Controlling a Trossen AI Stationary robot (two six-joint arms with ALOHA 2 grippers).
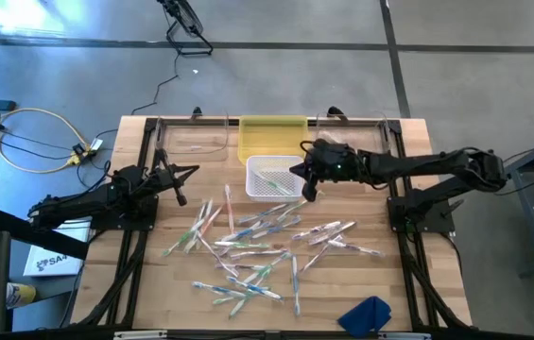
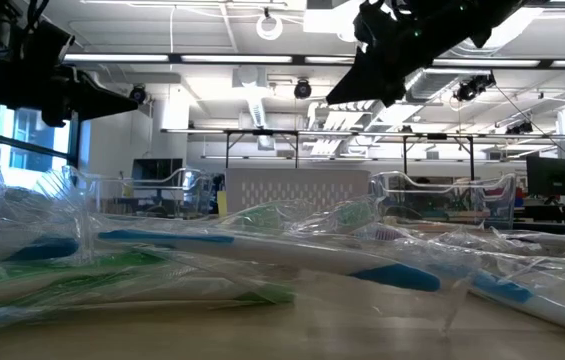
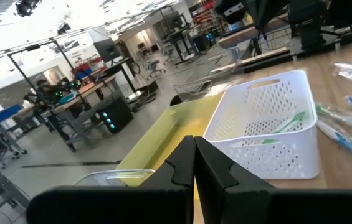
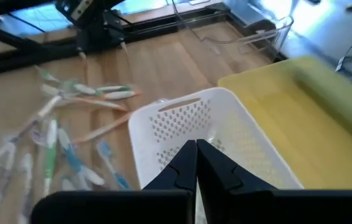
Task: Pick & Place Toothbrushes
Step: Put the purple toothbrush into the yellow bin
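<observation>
High view: my wooden table (image 1: 153, 283) stands on grey concrete floor (image 1: 59, 76). Toothbrushes (image 1: 257, 247) lie scattered mid-table, one in the white basket (image 1: 272, 176) before the yellow tray (image 1: 271, 137). My left gripper (image 1: 187, 172) and right gripper (image 1: 297, 171) are closed, empty.

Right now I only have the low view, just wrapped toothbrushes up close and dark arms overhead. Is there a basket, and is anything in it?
Observer: Yes, a white basket sits at the table's far middle, against a yellow bin. The left wrist view shows a green toothbrush inside it.
Operator: Where's the right gripper?
Observer: The right gripper hangs at the basket's right edge, jaws shut, nothing in them.
Operator: And the left?
Observer: The left gripper waits left of the basket, jaws shut, empty.
Operator: How much is left to move?
Observer: Most of it: the loose toothbrushes lie scattered across the table's middle.
</observation>
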